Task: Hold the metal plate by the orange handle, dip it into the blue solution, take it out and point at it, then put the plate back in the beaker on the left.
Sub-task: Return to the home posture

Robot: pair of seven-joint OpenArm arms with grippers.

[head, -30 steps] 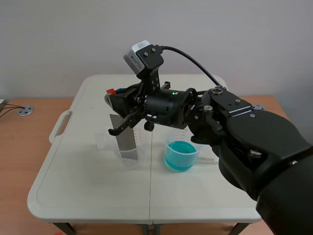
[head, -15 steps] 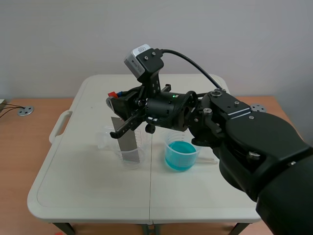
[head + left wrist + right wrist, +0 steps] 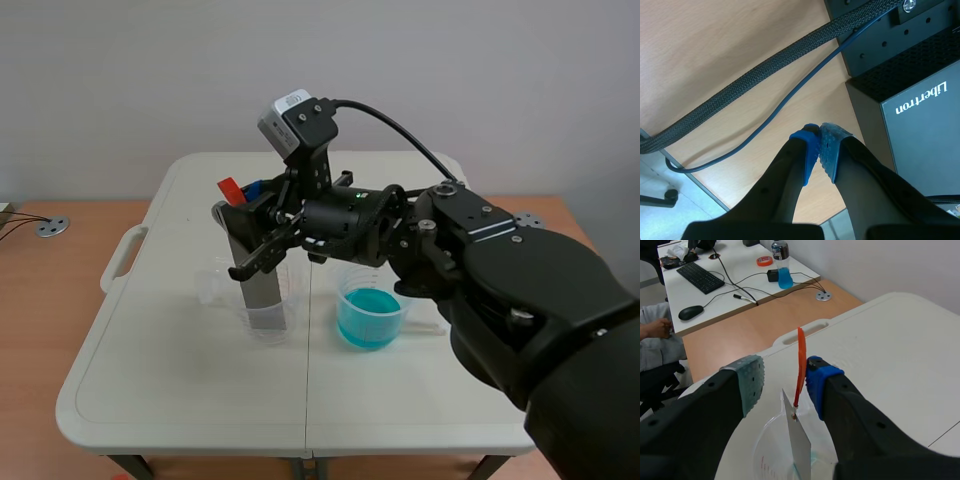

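Observation:
The grey metal plate stands in the clear left beaker, and its orange handle sticks up above it. My right gripper comes across from the right and sits around the handle. In the right wrist view the orange handle rises between the spread fingers, close beside the blue pad and well apart from the grey-green pad; the gripper is open. The plate reaches into the beaker below. The beaker of blue solution stands to the right. My left gripper is shut on nothing, away from the table.
The white folding table has a carry handle at its left edge. Beyond it is a wooden desk with a keyboard, a mouse and a bottle, and a person's hand. Cables and a black box lie under my left gripper.
My right gripper has shifted slightly over the left beaker and its fingers have spread. The orange handle now shows more plainly. The plate stays in the beaker.

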